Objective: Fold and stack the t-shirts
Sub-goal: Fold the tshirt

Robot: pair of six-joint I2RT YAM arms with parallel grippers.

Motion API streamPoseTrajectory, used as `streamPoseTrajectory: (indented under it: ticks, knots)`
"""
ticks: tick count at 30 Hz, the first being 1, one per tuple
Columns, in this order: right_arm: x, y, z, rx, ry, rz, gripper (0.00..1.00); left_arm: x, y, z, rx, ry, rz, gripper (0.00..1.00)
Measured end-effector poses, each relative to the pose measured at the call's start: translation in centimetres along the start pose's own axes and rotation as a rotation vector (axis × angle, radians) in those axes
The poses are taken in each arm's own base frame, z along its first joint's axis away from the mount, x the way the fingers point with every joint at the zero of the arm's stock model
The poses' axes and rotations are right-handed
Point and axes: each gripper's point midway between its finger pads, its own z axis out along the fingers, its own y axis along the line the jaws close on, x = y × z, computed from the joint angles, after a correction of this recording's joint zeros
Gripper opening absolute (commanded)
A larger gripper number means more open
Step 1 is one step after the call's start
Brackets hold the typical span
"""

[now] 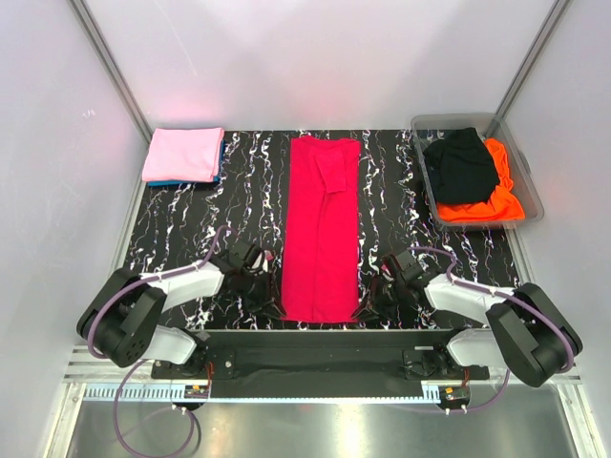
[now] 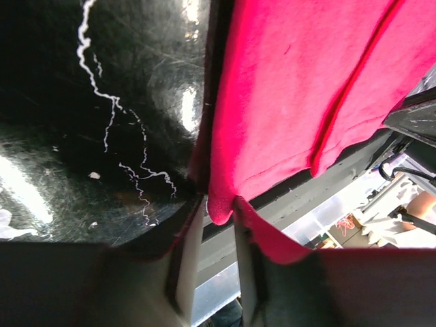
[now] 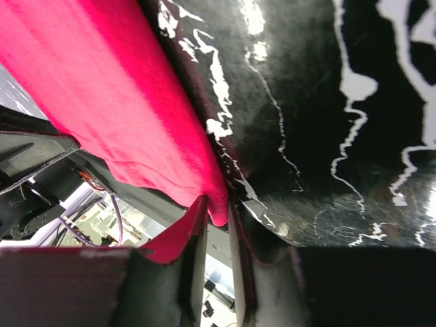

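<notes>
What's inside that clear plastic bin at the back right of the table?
In the bin, a crumpled black t-shirt lies on top of an orange t-shirt. The two shirts cover the bin's floor, so anything beneath them is hidden.

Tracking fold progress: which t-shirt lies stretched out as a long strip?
The crimson t-shirt; the pink t-shirt is folded small, the black t-shirt and orange t-shirt lie bunched in the bin.

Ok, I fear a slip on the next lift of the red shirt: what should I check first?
1. Crimson t-shirt lies as a flat strip, no sleeve sticking out: ok.
2. Left claw at its near left corner, cloth in its jaws: ok.
3. Right claw at the near right corner, likewise: ok.
4. Both grips firm: cannot tell.
5. Pink t-shirt apart from the strip: ok.
</notes>
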Motion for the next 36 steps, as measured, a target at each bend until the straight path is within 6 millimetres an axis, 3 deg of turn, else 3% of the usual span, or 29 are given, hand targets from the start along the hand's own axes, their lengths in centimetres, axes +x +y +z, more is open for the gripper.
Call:
streamPoseTrajectory:
  ticks: [1, 4, 5, 7, 30, 34, 36]
  knots:
    - [0.0, -0.1, 0.0, 0.003, -0.002, 0.002, 0.23, 0.0, 0.1, 0.0, -0.001, 0.0, 0.0, 0.24]
    - [0.0, -0.4, 0.0, 0.011, -0.007, 0.007, 0.09, 0.2, 0.4, 0.2, -0.007, 0.002, -0.003, 0.0]
    - [0.1, -0.5, 0.0, 0.013, -0.008, 0.009, 0.03, 0.3, 0.3, 0.2, 0.0, 0.005, -0.004, 0.0]
    - [0.1, -0.5, 0.0, 0.013, -0.01, 0.009, 0.0, 0.3, 0.2, 0.2, 0.004, 0.007, -0.001, 0.0]
    - [1.0, -0.3, -2.0, -0.029, -0.053, -0.013, 0.0, 2.6, 0.3, -0.1, 0.032, -0.006, -0.027, 0.0]
    - [0.9, 0.8, -2.9, -0.062, -0.077, -0.021, 0.0, 2.2, -1.1, -1.5, 0.052, -0.056, -0.023, 0.0]
    - [0.2, 2.1, -3.5, -0.063, -0.092, -0.029, 0.0, 0.6, -2.8, -2.7, 0.063, -0.098, -0.015, 0.0]
